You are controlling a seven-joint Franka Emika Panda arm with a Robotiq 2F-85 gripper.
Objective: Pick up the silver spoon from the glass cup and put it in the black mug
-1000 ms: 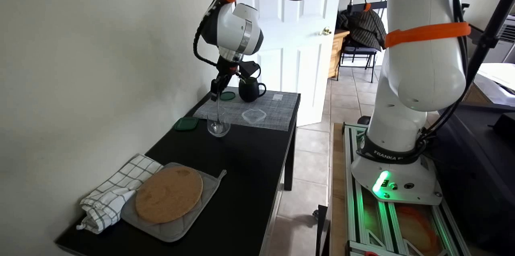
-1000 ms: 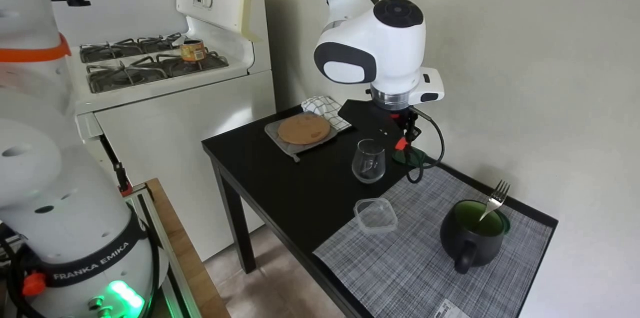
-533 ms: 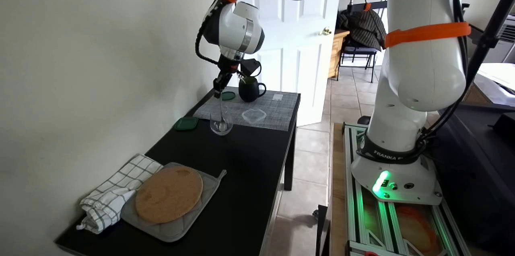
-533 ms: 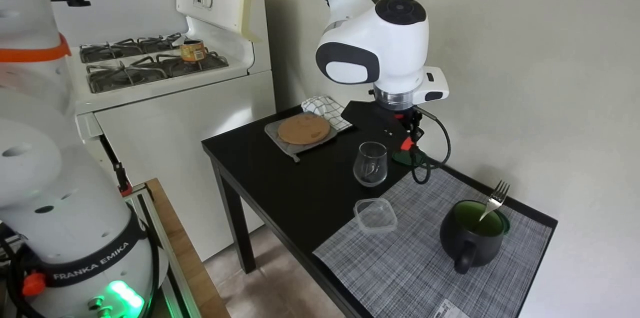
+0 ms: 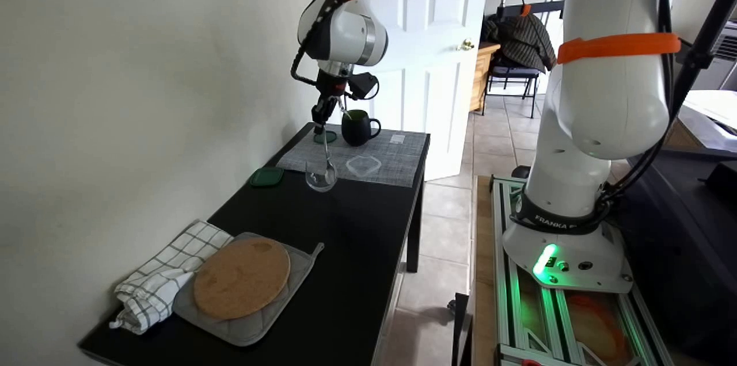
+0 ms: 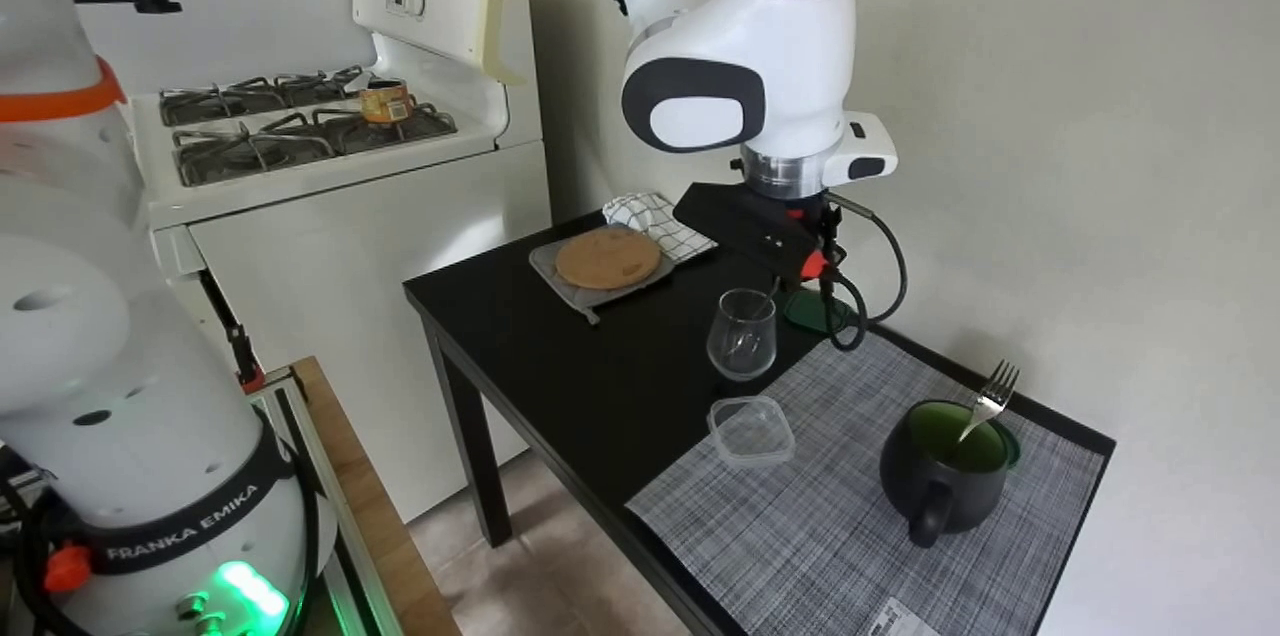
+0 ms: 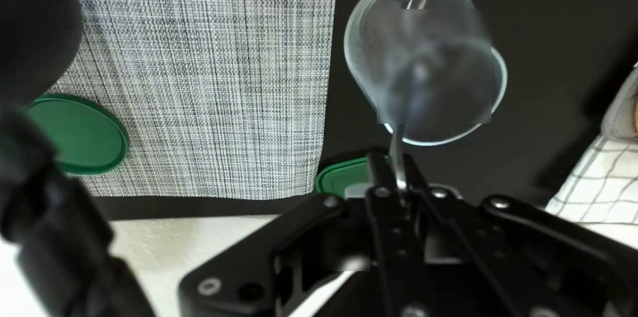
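My gripper (image 7: 393,157) is shut on the handle of the silver spoon (image 7: 397,150), which hangs down between the fingertips. In an exterior view the gripper (image 5: 320,127) is above the table, with the thin, tilted spoon (image 5: 327,150) below it. The spoon's lower end is still within the outline of the clear glass cup (image 5: 316,180), also in the other views (image 6: 742,336) (image 7: 359,53). The wrist view is blurred there. The black mug (image 6: 940,491), upright on the mat with a fork in it, also shows behind the gripper (image 5: 357,129). The camera housing hides the fingers in an exterior view.
A low clear plastic container (image 6: 752,433) lies on the grey placemat (image 6: 800,506). Green lids (image 5: 266,176) (image 5: 325,137) lie near the wall. A fork (image 6: 990,398) sticks up from the mug. A cork trivet (image 5: 242,278) and checked towel (image 5: 173,274) lie farther along the table.
My gripper has risen and moved toward the mug side with the spoon. The spoon is pulled higher and leans more. The glass cup has slid slightly toward the placemat.
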